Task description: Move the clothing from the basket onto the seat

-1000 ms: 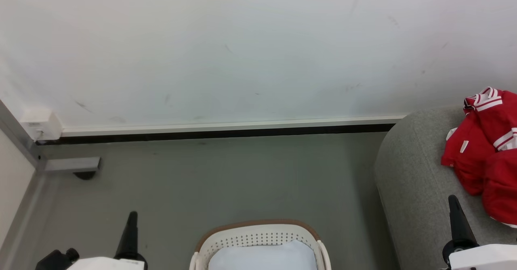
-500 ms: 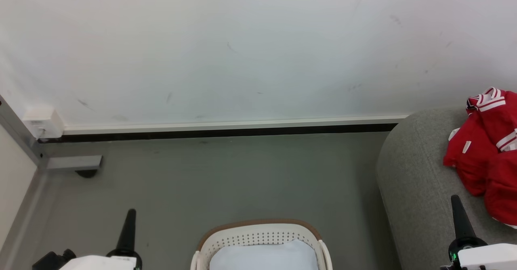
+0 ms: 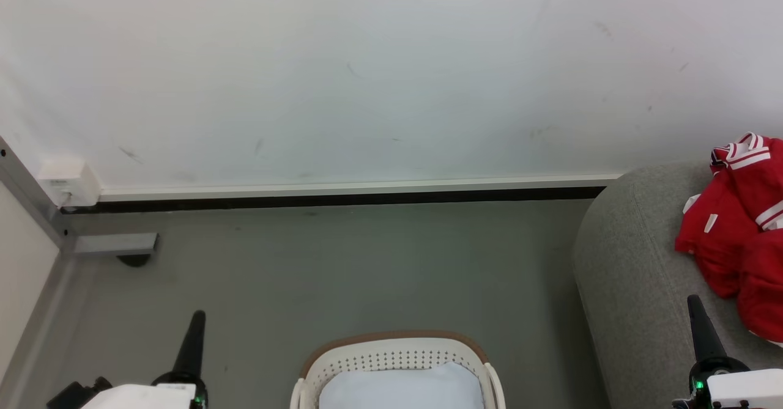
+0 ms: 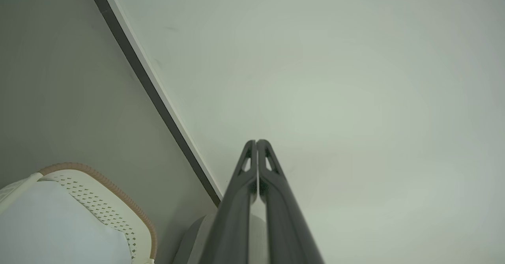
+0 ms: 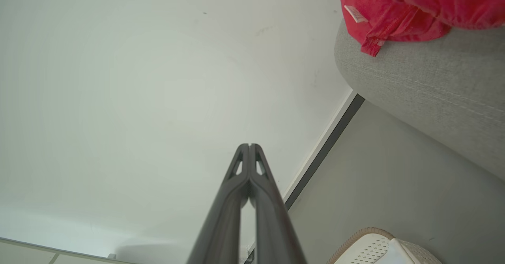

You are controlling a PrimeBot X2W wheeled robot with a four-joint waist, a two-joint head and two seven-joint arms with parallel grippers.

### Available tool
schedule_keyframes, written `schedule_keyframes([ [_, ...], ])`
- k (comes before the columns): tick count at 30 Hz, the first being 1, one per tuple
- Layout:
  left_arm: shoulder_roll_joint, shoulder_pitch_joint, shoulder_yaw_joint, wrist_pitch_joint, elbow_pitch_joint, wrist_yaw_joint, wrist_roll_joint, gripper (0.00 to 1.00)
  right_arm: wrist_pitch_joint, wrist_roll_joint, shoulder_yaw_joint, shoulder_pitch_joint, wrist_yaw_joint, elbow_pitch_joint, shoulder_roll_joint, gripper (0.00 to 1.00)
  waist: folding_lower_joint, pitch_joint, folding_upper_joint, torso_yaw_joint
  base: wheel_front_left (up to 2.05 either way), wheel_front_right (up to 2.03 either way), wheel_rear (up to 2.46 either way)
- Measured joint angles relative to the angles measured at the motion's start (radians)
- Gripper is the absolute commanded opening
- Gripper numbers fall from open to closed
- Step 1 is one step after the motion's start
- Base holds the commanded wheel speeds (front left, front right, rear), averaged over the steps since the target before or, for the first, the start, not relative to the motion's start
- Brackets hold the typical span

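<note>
Evidently only the view drifted: bright red striped-trim clothing (image 3: pixel 734 238) lies on the large grey woven seat (image 3: pixel 630 287), not the white perforated basket (image 3: pixel 391 355), left gripper (image 3: pixel 197 318) and right gripper (image 3: pixel 693 304) pinched together, empty, so likely finished.

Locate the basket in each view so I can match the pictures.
Head view: basket at bottom centre.
Left wrist view: basket in the lower left corner.
Right wrist view: basket at the bottom edge, toward the right.
Shared landmark: the dark skirting strip beyond the basket.
</note>
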Motion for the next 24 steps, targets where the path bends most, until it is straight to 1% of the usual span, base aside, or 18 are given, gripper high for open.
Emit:
schedule_keyframes([
  [11,0.000,-0.008,0.006,0.022,-0.007,-0.003,-0.098,0.00,0.022,0.081,-0.016,0.000,0.000,-0.004,0.004,0.00,-0.0001,0.002,0.0000,0.005,0.00,0.00,0.00],
  [24,0.001,-0.012,0.013,0.048,-0.013,-0.004,-0.187,0.00,0.049,0.165,-0.034,0.000,0.000,-0.008,0.008,0.00,-0.0001,0.005,0.0000,0.010,0.00,0.00,0.00],
])
